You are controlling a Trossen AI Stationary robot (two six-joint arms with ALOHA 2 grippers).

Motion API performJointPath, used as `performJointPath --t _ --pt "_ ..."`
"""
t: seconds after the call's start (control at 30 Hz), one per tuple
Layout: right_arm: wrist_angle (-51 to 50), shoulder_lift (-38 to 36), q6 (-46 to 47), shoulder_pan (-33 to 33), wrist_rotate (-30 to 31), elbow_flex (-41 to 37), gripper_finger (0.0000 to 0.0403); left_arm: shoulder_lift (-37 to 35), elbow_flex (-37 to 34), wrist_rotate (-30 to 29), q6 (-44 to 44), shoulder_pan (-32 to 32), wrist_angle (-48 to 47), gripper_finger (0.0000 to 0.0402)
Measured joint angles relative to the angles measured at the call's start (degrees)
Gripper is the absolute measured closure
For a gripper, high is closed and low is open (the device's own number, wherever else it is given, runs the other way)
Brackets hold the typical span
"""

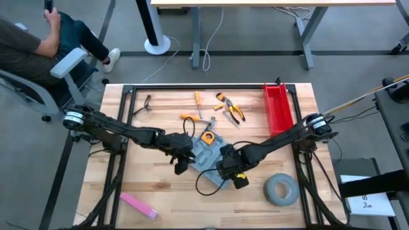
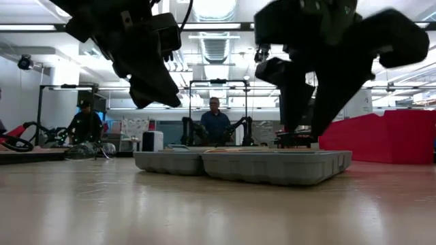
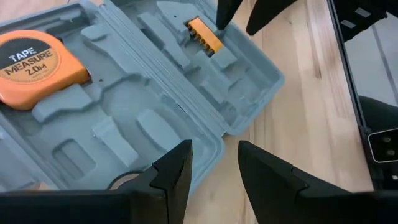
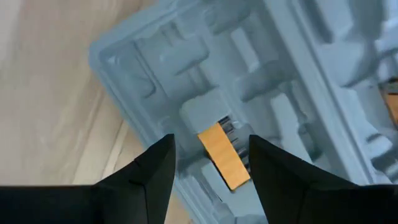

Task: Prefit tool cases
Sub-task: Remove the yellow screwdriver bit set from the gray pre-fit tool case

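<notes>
Wooden counter (image 1: 160, 185) planks carried everything. Nearest the front lay a pink block (image 1: 138, 205) and a grey tape roll (image 1: 280, 190). Mid-counter, the blue-grey tool case (image 1: 208, 155) lay open and flat, holding a tape measure (image 3: 38, 65) and an orange bit holder (image 4: 224, 155). The right gripper (image 4: 208, 165) hovered released over that holder, grasping nothing; the left gripper (image 3: 214, 168) hung parted at the case's edge. Rigid, light, probably slick plastic: best taken by a rim or wall. Farther back sat pliers (image 1: 232, 109) and a red bin (image 1: 278, 107).

The wooden table (image 1: 160, 179) carries the open tool case (image 1: 208, 153), pliers (image 1: 231, 110), red bin (image 1: 278, 105), tape roll (image 1: 281, 190).
</notes>
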Motion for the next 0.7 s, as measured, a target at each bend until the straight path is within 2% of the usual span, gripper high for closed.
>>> performJointPath --t 0.2,0.57,0.7 --pt "-0.18 2.9 -2.22 -0.68 -1.14 -0.05 0.0224 0.0 0.0 0.0 -0.22 -0.02 0.14 0.0264" --pt "-0.02 3.04 -6.04 -2.39 -1.27 -0.27 0.0229 0.0 0.0 -0.02 -0.46 -0.02 0.54 0.0264" --pt "0.28 3.47 -6.91 -2.92 -4.32 -0.38 0.0237 0.0 0.0 -0.01 -0.46 -0.02 0.59 0.0264"
